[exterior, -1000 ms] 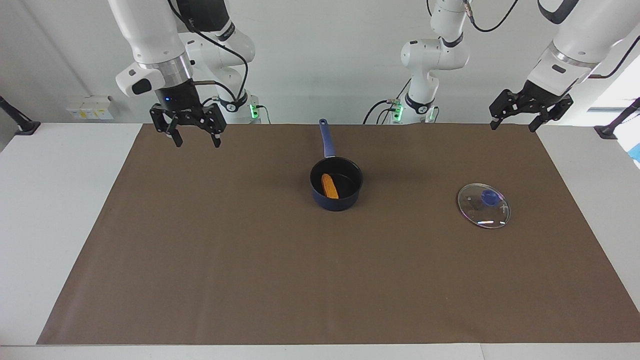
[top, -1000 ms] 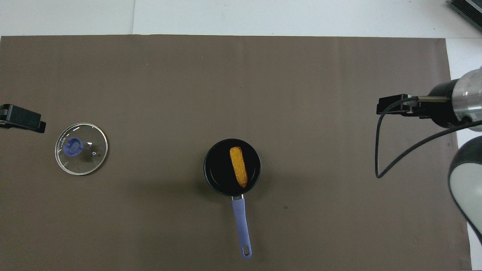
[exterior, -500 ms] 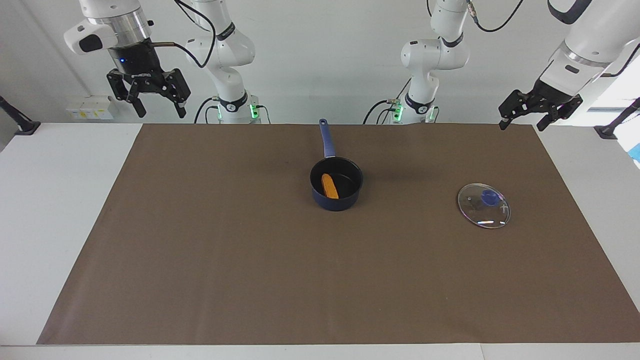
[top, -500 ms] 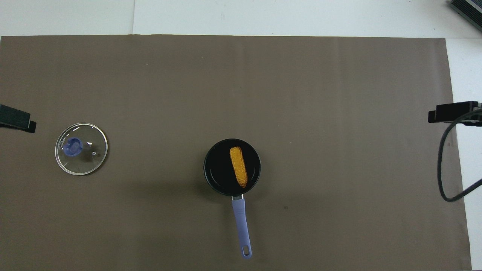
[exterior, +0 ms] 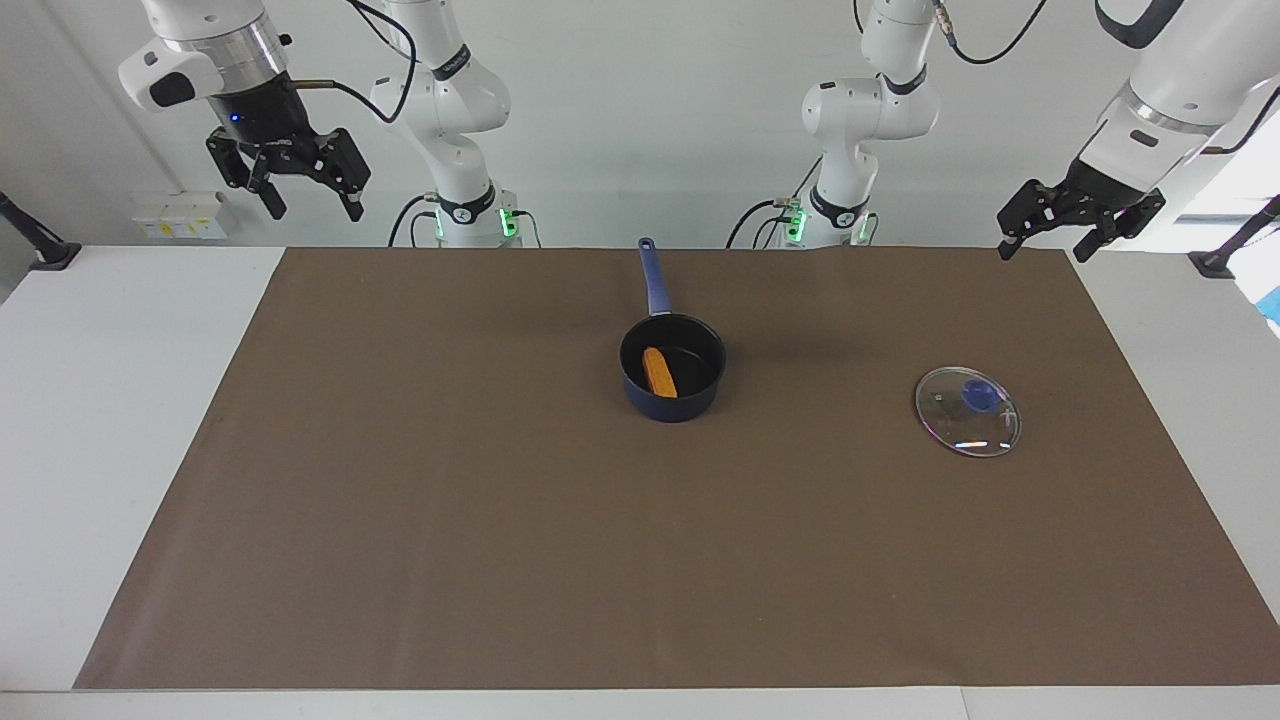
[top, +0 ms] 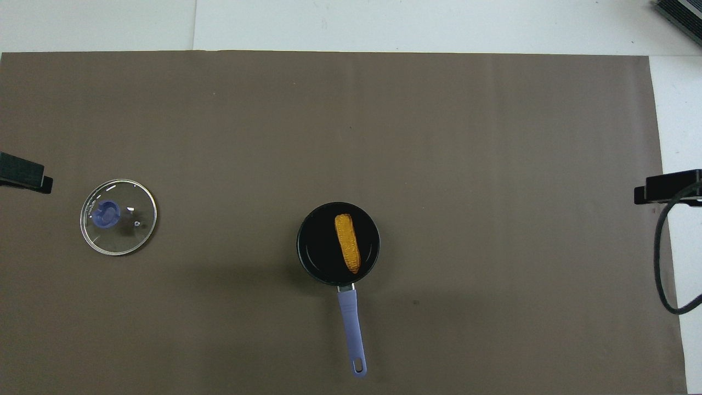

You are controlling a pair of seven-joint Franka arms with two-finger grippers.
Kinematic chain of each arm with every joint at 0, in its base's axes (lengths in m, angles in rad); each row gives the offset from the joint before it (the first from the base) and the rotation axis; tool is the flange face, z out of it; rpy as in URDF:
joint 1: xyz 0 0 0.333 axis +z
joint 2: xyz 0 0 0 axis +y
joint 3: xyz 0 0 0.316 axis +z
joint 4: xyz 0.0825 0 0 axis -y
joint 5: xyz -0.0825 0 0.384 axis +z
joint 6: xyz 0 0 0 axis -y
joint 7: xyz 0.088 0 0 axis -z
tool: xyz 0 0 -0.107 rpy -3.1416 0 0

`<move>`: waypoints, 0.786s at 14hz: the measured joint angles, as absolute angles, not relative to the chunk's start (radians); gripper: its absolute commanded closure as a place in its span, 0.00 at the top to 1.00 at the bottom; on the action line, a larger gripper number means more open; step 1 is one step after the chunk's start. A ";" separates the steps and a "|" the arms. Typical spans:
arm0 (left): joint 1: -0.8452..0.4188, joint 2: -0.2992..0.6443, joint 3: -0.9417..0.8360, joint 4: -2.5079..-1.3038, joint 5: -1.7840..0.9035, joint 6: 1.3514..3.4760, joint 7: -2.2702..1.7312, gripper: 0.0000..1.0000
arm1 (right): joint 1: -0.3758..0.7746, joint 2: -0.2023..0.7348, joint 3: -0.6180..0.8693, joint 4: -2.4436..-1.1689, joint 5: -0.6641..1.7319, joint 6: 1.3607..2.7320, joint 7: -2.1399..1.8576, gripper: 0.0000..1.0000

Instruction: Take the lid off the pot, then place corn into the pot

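Observation:
The dark blue pot stands on the brown mat in the middle of the table, its long handle pointing toward the robots. The yellow-orange corn lies inside it, also seen in the overhead view. The glass lid with its blue knob lies flat on the mat toward the left arm's end, apart from the pot. It also shows in the overhead view. My right gripper is open and empty, high over the table's edge at the right arm's end. My left gripper is open and empty, raised over the mat's corner at the left arm's end.
The brown mat covers most of the white table. A small white box sits by the wall at the right arm's end. A black cable hangs from the right arm.
My right gripper has risen and drawn back toward the right arm's end of the table. My left gripper has moved slightly sideways. The pot, corn and lid have not moved.

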State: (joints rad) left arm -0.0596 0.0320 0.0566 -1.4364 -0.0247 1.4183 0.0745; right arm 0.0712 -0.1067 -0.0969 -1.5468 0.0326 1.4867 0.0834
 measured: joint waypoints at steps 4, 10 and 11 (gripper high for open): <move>-0.060 0.032 0.057 -1.436 -0.025 1.418 0.075 1.00 | 0.071 -0.108 -0.098 -1.547 0.004 1.487 0.031 1.00; -0.060 0.032 0.057 -1.436 -0.025 1.418 0.075 1.00 | 0.072 -0.108 -0.094 -1.547 -0.011 1.476 -0.009 1.00; -0.060 0.032 0.057 -1.436 -0.025 1.418 0.075 1.00 | 0.072 -0.109 -0.093 -1.547 -0.011 1.467 -0.009 1.00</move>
